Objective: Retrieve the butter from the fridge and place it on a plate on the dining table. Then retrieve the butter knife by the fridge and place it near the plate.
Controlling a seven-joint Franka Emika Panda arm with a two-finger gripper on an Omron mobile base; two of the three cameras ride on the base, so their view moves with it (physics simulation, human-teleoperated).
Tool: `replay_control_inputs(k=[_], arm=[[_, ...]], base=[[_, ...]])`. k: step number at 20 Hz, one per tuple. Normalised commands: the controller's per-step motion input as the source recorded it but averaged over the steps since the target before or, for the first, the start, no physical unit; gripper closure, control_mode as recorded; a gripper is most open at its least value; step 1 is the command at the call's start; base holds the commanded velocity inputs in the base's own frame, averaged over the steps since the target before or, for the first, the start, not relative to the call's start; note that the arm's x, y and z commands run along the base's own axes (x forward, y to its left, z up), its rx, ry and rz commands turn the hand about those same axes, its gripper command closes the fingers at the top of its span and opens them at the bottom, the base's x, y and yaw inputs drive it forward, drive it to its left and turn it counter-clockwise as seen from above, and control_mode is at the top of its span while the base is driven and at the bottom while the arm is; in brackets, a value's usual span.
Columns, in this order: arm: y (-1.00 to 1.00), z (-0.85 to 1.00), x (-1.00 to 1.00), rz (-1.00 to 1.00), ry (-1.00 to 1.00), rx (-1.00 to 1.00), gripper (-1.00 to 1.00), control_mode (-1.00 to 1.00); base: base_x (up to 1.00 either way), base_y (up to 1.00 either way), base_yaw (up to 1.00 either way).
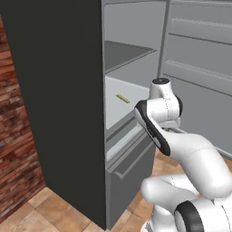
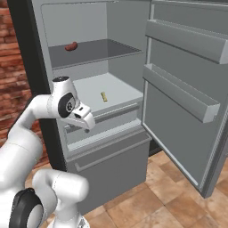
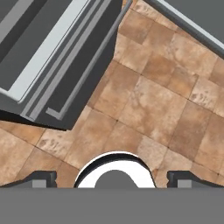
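Nearest the camera, the white arm is folding up from the base, with its wrist sitting level with the fridge's (image 2: 111,84) lower shelf (image 2: 116,93). In the hand view the jaws (image 3: 113,178) are standing wide apart and empty, their two dark tips pointing down at the brown tiled floor (image 3: 162,96) beside the bottom drawer (image 2: 109,162). Beyond the wrist, the fridge door (image 2: 187,89) is hanging open to the right. Further in, the butter (image 2: 104,96) is lying flat on that pale lower shelf, near the middle and a little back from the front lip. A small red lump (image 2: 71,46) is resting on the darker shelf above and is not wanted.

Judging from this, reaching for the butter is the step in hand. Doing it well likely means tilting the hand up and forward so the jaws are facing into the compartment, entering under the upper shelf, aligning across the stick's narrow width, and closing low enough to catch such a thin piece.
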Motion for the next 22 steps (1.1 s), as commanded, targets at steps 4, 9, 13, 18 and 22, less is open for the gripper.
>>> replay_control_inputs(k=[4,9,13,18,22], arm=[[0.0,0.0,0.0,0.0,0.0,0.0,-1.0,-1.0],[0.01,0.0,0.0,0.0,0.0,0.0,-1.0,-1.0],[0.0,0.0,0.0,0.03,0.0,0.0,-1.0,1.0],[0.0,0.0,0.0,0.0,0.0,0.0,-1.0,1.0],[0.0,0.0,0.0,0.0,0.0,0.0,-1.0,1.0]], base=[[0.0,0.0,0.0],[0.0,0.0,0.0],[0.1,-0.36,0.33],[0.08,-0.85,0.56],[0.08,-0.72,0.43]])
